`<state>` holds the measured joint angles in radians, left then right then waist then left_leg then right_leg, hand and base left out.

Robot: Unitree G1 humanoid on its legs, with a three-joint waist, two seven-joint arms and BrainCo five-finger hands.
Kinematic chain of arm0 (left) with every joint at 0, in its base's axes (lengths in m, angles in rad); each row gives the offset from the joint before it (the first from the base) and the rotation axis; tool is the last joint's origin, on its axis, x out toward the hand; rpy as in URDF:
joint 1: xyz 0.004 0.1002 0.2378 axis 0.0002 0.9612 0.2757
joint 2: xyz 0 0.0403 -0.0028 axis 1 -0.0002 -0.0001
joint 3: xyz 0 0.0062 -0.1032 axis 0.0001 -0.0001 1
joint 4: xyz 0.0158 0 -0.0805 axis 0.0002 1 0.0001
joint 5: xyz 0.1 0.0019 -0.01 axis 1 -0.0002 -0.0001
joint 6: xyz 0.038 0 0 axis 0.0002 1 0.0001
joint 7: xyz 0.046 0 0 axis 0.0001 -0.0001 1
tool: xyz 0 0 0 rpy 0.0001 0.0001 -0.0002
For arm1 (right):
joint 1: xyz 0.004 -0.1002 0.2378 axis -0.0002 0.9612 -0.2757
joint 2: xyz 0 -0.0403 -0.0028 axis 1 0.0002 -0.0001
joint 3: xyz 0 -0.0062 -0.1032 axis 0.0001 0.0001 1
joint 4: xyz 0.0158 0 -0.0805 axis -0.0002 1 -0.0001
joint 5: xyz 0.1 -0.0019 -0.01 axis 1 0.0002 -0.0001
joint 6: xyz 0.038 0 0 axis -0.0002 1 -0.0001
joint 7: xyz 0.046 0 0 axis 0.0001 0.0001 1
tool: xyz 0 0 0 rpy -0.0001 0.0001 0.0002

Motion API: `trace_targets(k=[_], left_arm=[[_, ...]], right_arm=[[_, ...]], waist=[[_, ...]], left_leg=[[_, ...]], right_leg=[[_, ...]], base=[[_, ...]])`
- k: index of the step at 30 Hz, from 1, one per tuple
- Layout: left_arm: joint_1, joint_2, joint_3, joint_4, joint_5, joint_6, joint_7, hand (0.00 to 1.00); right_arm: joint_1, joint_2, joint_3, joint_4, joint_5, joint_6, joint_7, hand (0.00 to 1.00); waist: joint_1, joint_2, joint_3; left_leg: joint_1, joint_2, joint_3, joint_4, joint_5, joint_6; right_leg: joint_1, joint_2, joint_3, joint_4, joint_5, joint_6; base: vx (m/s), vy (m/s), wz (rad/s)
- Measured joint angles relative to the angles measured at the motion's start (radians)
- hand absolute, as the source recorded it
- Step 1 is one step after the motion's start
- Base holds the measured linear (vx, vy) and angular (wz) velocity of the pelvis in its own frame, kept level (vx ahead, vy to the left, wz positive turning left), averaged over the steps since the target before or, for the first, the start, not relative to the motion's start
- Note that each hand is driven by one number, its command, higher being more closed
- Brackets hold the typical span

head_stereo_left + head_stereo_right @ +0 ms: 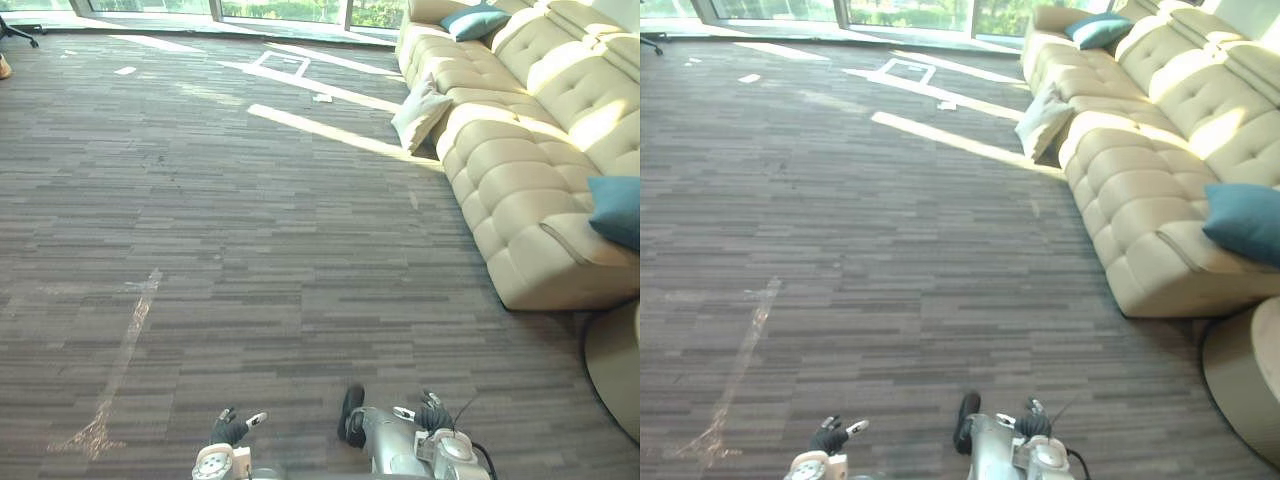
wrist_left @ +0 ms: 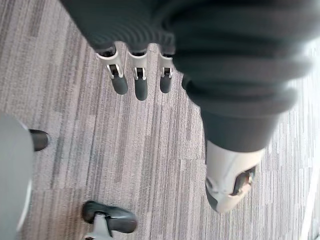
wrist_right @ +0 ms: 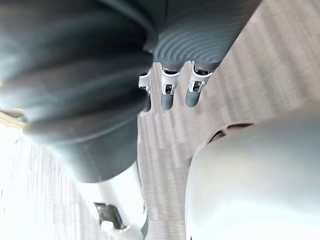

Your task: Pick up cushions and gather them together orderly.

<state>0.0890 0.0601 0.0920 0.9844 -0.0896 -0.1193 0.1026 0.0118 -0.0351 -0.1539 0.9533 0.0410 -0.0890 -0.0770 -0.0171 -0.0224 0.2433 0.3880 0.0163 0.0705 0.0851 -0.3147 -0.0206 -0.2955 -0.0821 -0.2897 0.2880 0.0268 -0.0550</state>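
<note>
A cream cushion (image 1: pixel 420 110) stands on the carpet, leaning against the front of the sofa far ahead on the right. One teal cushion (image 1: pixel 473 20) lies on the sofa's far end. Another teal cushion (image 1: pixel 617 210) rests on the near seat at the right edge. My left hand (image 1: pixel 232 428) hangs low at the bottom of the left eye view, far from all of them. Its fingers (image 2: pixel 135 80) are straight over bare carpet and hold nothing. My right hand (image 1: pixel 432 415) is low at the bottom right, fingers (image 3: pixel 170 90) also straight and empty.
The long cream sofa (image 1: pixel 520 150) runs along the right side. A round beige piece of furniture (image 1: pixel 615 370) stands at the lower right, just past the sofa's near end. Grey carpet (image 1: pixel 250 250) stretches ahead to the windows, with a chair base (image 1: pixel 15 30) at the far left.
</note>
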Motion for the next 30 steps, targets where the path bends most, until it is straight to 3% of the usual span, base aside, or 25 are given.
trace_targets(k=[1,2,3,5,6,7,8,9,11,12,13,15,16,17,18,19,20,21,22,23,24,26,28,29,30], left_arm=[[0.003,-0.009,0.009,0.0,0.002,-0.001,0.0,0.0],[0.004,-0.025,0.01,0.001,0.006,-0.001,0.0,0.0],[0.001,-0.045,0.036,-0.002,0.01,-0.002,-0.002,0.0],[0.005,-0.07,0.095,-0.02,0.009,-0.001,-0.005,0.0],[0.005,-0.073,0.115,-0.028,0.008,-0.001,-0.007,0.0],[0.004,-0.072,0.12,-0.043,0.008,-0.003,-0.008,0.0],[0.003,-0.048,0.114,-0.056,0.009,-0.004,-0.01,0.0],[0.003,-0.039,0.111,-0.067,0.008,-0.007,-0.014,0.0],[0.001,-0.033,0.105,-0.087,0.008,-0.016,-0.019,0.0],[-0.002,-0.036,0.103,-0.094,0.005,-0.028,-0.02,0.0],[-0.004,-0.035,0.093,-0.099,-0.002,-0.031,-0.019,0.0],[0.002,-0.041,0.071,-0.109,-0.021,-0.033,-0.015,0.0],[0.003,-0.039,0.067,-0.108,-0.036,-0.034,-0.018,0.0],[0.002,-0.033,0.068,-0.11,-0.044,-0.037,-0.019,0.0],[0.003,-0.022,0.069,-0.107,-0.045,-0.039,-0.017,0.0],[0.003,-0.017,0.068,-0.106,-0.044,-0.039,-0.017,0.0],[0.002,0.001,0.066,-0.1,-0.042,-0.04,-0.017,0.0],[-0.006,0.012,0.066,-0.089,-0.042,-0.04,-0.016,0.0],[-0.009,0.017,0.066,-0.087,-0.041,-0.04,-0.015,0.0],[-0.022,0.034,0.057,-0.069,-0.041,-0.033,-0.007,0.0],[-0.022,0.038,0.054,-0.051,-0.041,-0.021,0.006,0.0],[-0.014,0.04,0.034,-0.026,-0.038,-0.019,0.01,0.0],[-0.015,0.041,0.002,-0.004,-0.034,-0.018,0.008,0.0],[-0.017,0.04,-0.005,0.004,-0.029,-0.013,0.006,0.0],[-0.019,0.033,-0.005,0.006,-0.028,0.0,0.006,0.0]], right_arm=[[0.001,0.001,-0.002,-0.001,0.0,0.0,0.001,0.0],[0.002,-0.003,-0.006,-0.003,0.0,0.0,0.002,0.0],[0.009,-0.01,-0.024,-0.023,0.0,0.004,0.002,0.0],[0.012,-0.019,-0.029,-0.038,0.0,0.011,-0.002,0.0],[0.011,-0.019,-0.029,-0.037,0.001,0.017,-0.004,0.0],[0.013,-0.013,-0.029,-0.035,0.003,0.02,-0.004,0.0],[0.016,0.004,-0.024,-0.029,0.005,0.025,-0.004,0.0],[0.018,0.016,-0.016,-0.024,0.01,0.027,-0.003,0.0],[0.0,0.023,0.0,0.002,0.01,0.028,-0.003,0.0],[-0.012,0.028,0.0,0.019,0.01,0.029,-0.003,0.0],[-0.015,0.033,0.001,0.022,0.01,0.029,-0.003,0.0],[-0.01,0.023,0.005,0.031,0.009,0.028,-0.004,0.0],[-0.013,0.017,0.013,0.046,0.009,0.027,-0.006,0.0],[-0.012,0.023,0.016,0.052,0.009,0.029,-0.008,0.0],[0.003,0.036,0.017,0.052,0.007,0.028,-0.009,0.0],[0.008,0.037,0.018,0.049,0.006,0.027,-0.009,0.0],[0.02,0.042,0.019,0.052,0.003,0.026,-0.007,0.0],[0.02,0.045,0.016,0.052,0.002,0.025,-0.006,0.0],[0.02,0.046,0.014,0.052,0.0,0.024,-0.006,0.0],[0.025,0.042,0.009,0.055,-0.001,0.022,-0.005,0.0],[0.029,0.034,0.011,0.049,-0.001,0.019,-0.003,0.0],[0.032,0.023,0.023,0.037,-0.002,0.011,-0.004,0.0],[0.025,0.016,0.031,0.019,-0.002,0.001,-0.004,0.0],[0.02,0.011,0.031,0.011,-0.002,-0.002,-0.003,0.0],[0.009,0.001,0.03,0.005,0.0,-0.003,-0.002,0.0]], waist=[[0.0,0.007,-0.011],[0.002,0.023,-0.027],[-0.002,0.057,-0.026],[0.002,0.084,-0.011],[0.003,0.095,-0.005],[0.007,0.087,0.004],[0.021,0.058,0.012],[0.023,0.031,0.01],[0.036,0.024,0.01],[0.051,0.026,0.012],[0.065,0.024,0.013],[0.078,0.043,0.006],[0.082,0.051,0.003],[0.085,0.038,-0.009],[0.078,0.007,-0.024],[0.077,-0.004,-0.028],[0.076,-0.039,-0.048],[0.071,-0.066,-0.041],[0.069,-0.076,-0.033],[0.059,-0.083,-0.009],[0.057,-0.08,-0.001],[0.047,-0.063,-0.002],[0.026,-0.05,-0.007],[0.02,-0.042,-0.004],[0.008,-0.029,0.002]], left_leg=[[-0.003,0.008,-0.001,0.021,0.0,0.0],[-0.031,0.034,-0.008,0.119,0.0,-0.002],[-0.125,0.065,-0.026,0.375,0.025,-0.042],[-0.3,0.132,-0.045,0.799,0.152,-0.177],[-0.366,0.173,-0.023,0.953,0.139,-0.159],[-0.412,0.201,0.004,1.037,0.115,-0.135],[-0.472,0.21,0.042,1.047,0.091,-0.108],[-0.535,0.207,0.074,1.002,0.068,-0.083],[-0.616,0.191,0.122,0.833,0.03,-0.062],[-0.656,0.155,0.126,0.649,0.036,-0.058],[-0.677,0.113,0.105,0.466,0.075,-0.057],[-0.703,0.096,0.068,0.168,0.189,-0.094],[-0.727,0.111,0.066,0.177,0.261,-0.084],[-0.732,0.101,0.075,0.226,0.308,-0.073],[-0.74,0.081,0.086,0.287,0.308,-0.063],[-0.739,0.074,0.087,0.303,0.303,-0.05],[-0.731,0.043,0.111,0.343,0.255,0.009],[-0.697,0.016,0.12,0.372,0.196,0.032],[-0.675,0.004,0.124,0.375,0.173,0.038],[-0.584,-0.028,0.121,0.37,0.114,0.04],[-0.488,-0.033,0.117,0.357,0.068,0.057],[-0.35,-0.023,0.116,0.289,0.042,0.057],[-0.26,-0.005,0.103,0.212,0.029,0.058],[-0.217,0.004,0.101,0.174,0.029,0.058],[-0.154,0.016,0.094,0.114,0.03,0.056]], right_leg=[[-0.015,-0.002,0.008,0.043,0.003,-0.009],[-0.022,0.009,0.001,0.107,-0.055,-0.036],[0.014,0.022,-0.032,0.133,-0.118,-0.036],[0.11,0.065,-0.034,0.119,-0.191,-0.048],[0.178,0.087,-0.035,0.094,-0.217,-0.054],[0.252,0.098,-0.035,0.061,-0.237,-0.054],[0.351,0.098,-0.026,0.001,-0.25,-0.049],[0.417,0.098,-0.016,-0.057,-0.252,-0.044],[0.492,0.093,0.016,-0.121,-0.247,-0.036],[0.531,0.078,0.04,-0.153,-0.251,-0.029],[0.564,0.058,0.067,-0.181,-0.263,-0.009],[0.624,0.053,0.121,-0.238,-0.296,0.037],[0.656,0.051,0.146,-0.239,-0.331,0.057],[0.669,0.031,0.164,-0.224,-0.356,0.054],[0.658,0.0,0.185,-0.157,-0.366,0.041],[0.64,-0.015,0.195,-0.112,-0.365,0.042],[0.57,-0.06,0.227,0.074,-0.359,0.054],[0.474,-0.102,0.252,0.315,-0.296,0.117],[0.438,-0.119,0.257,0.41,-0.24,0.129],[0.354,-0.165,0.238,0.662,-0.156,0.131],[0.298,-0.178,0.2,0.783,-0.195,0.099],[0.22,-0.164,0.105,0.79,-0.276,0.067],[0.114,-0.12,0.026,0.66,-0.324,0.066],[0.074,-0.094,-0.005,0.557,-0.327,0.07],[0.025,-0.042,-0.062,0.303,-0.282,0.076]], base=[[0.64,-0.143,0.1],[0.9,-0.24,0.13],[0.72,-0.222,0.16],[0.78,-0.189,0.08],[0.7,-0.124,0.03],[0.76,-0.152,0.02],[0.59,-0.134,-0.01],[0.57,-0.141,-0.11],[0.53,-0.055,-0.47],[0.67,0.053,-0.84],[0.55,0.106,-0.87],[0.54,0.198,-0.85],[0.69,0.355,-0.78],[0.72,0.361,-0.54],[0.64,0.303,-0.33],[0.65,0.263,-0.29],[0.65,0.287,-0.17],[0.65,0.283,-0.08],[0.61,0.264,0.18],[0.63,0.225,0.17],[0.63,0.202,0.13],[0.63,0.16,0.07],[0.63,0.085,0.21],[0.82,0.027,0.19],[0.7,0.017,0.17]])
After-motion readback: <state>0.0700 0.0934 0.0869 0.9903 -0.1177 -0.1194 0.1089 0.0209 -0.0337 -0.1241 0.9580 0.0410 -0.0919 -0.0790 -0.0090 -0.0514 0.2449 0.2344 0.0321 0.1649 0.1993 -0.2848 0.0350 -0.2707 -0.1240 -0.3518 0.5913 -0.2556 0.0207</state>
